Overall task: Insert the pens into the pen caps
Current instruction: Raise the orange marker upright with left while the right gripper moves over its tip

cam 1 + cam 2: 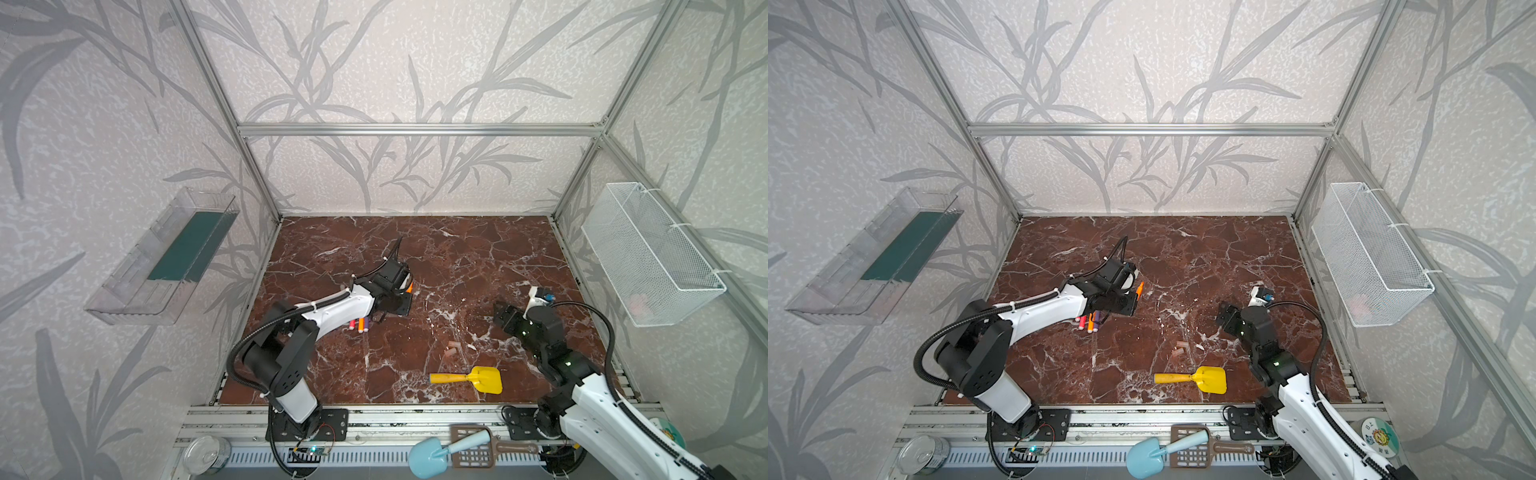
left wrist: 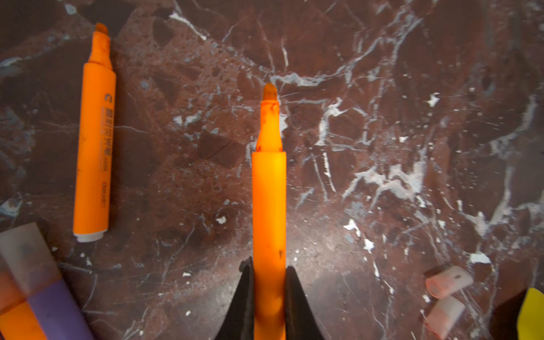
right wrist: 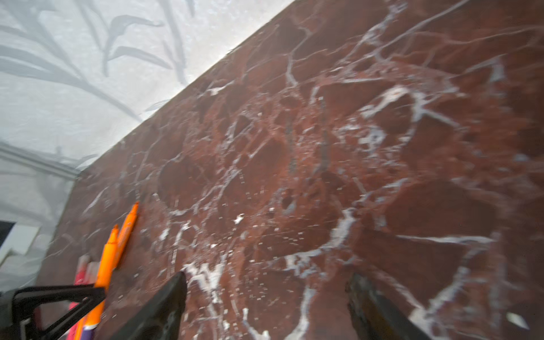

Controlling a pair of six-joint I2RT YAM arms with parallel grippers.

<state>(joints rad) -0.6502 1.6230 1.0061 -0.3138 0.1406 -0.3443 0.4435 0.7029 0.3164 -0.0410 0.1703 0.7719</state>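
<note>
— Pens (image 1: 360, 324) huddle left on the marble table (image 1: 457, 257)!
— Left gripper (image 2: 269, 265) clenched on one orange pen (image 2: 269, 191). Right gripper (image 3: 268, 278) spread wide over bare marble. Two pen caps (image 2: 449, 281) lying between the arms.

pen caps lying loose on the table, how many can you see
2. One pen cap and a second pen cap lie side by side on the table, near the yellow shovel. More may be hidden under the left arm.
</note>
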